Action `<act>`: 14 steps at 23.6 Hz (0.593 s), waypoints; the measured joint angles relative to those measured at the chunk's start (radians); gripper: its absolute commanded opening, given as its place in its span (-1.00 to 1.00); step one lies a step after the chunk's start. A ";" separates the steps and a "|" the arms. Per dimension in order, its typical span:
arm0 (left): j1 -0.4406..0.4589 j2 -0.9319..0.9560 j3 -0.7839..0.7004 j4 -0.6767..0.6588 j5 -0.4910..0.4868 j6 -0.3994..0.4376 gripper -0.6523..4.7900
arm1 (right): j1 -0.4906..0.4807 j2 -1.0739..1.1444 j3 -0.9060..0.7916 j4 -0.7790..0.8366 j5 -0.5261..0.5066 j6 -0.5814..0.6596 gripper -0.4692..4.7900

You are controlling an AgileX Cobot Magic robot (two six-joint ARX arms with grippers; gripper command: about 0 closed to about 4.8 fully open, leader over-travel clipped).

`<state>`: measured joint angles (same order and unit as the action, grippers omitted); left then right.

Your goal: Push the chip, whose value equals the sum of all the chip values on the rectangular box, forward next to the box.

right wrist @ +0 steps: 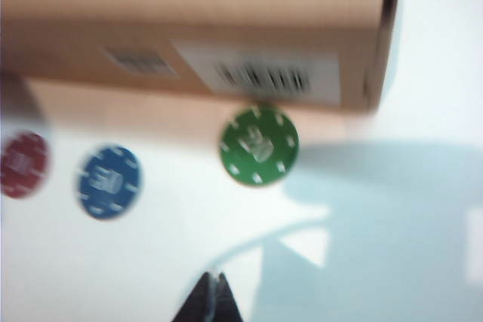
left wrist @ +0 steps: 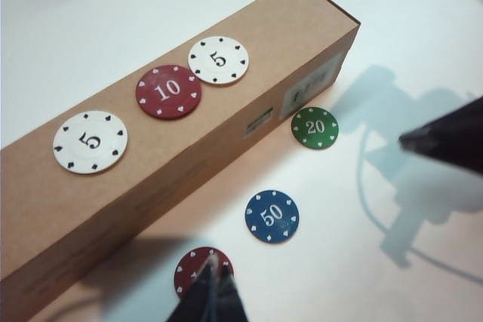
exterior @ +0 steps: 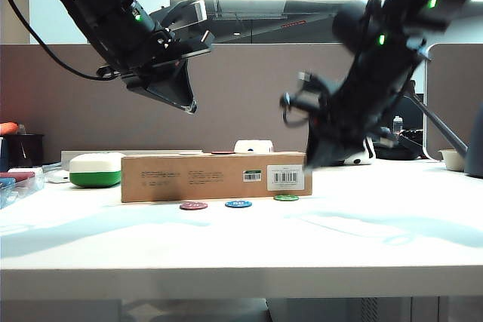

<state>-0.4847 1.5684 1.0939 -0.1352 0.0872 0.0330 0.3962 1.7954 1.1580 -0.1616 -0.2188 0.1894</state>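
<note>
The rectangular box (exterior: 211,177) (left wrist: 279,43) (right wrist: 226,20) lies lengthwise on the white table. On its top sit a white 5 chip (left wrist: 90,142), a red 10 chip (left wrist: 168,91) and another white 5 chip (left wrist: 218,60). The green 20 chip (exterior: 286,197) (left wrist: 315,127) (right wrist: 259,145) lies flat close to the box's labelled end. My right gripper (exterior: 311,157) (right wrist: 216,277) is shut and empty, blurred, raised just off that end and back from the green chip. My left gripper (exterior: 192,106) (left wrist: 215,265) is shut and empty, high above the box.
A blue 50 chip (exterior: 238,203) (left wrist: 272,216) (right wrist: 109,181) and a red chip (exterior: 193,205) (left wrist: 195,262) (right wrist: 23,164) lie in front of the box. A white-and-green case (exterior: 95,169) stands at the left. A dark cup (exterior: 23,148) and small items stand at the table's ends.
</note>
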 measured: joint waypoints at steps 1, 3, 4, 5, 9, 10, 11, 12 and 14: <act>0.000 0.000 0.000 -0.004 0.000 0.000 -0.78 | 0.000 -0.042 0.000 -0.019 0.004 0.000 -0.85; 0.000 0.000 -0.001 -0.004 0.000 0.000 -0.78 | 0.001 -0.082 0.000 -0.058 0.010 0.000 -0.85; 0.000 0.000 -0.001 -0.004 0.000 0.000 -0.78 | 0.001 -0.097 0.000 -0.073 0.010 0.000 -0.85; 0.000 0.000 -0.001 -0.004 0.000 0.000 -0.78 | 0.001 -0.111 0.000 -0.089 0.010 0.000 -0.85; 0.000 0.000 0.000 -0.004 0.000 0.000 -0.78 | 0.005 -0.186 0.000 -0.186 0.010 0.000 -0.85; 0.000 0.000 0.000 -0.004 0.000 0.000 -0.78 | 0.006 -0.218 0.000 -0.222 0.010 0.000 -0.85; 0.000 -0.001 -0.001 -0.004 0.000 0.000 -0.78 | 0.008 -0.253 -0.001 -0.267 0.010 -0.001 -0.85; 0.000 -0.002 -0.002 -0.004 0.000 0.000 -0.78 | 0.008 -0.274 -0.003 -0.293 0.010 -0.002 -0.85; 0.000 -0.018 -0.019 -0.003 0.000 0.000 -0.78 | 0.008 -0.314 -0.004 -0.335 0.010 -0.004 -0.85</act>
<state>-0.4843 1.5509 1.0748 -0.1383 0.0872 0.0330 0.4046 1.4818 1.1538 -0.4965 -0.2089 0.1856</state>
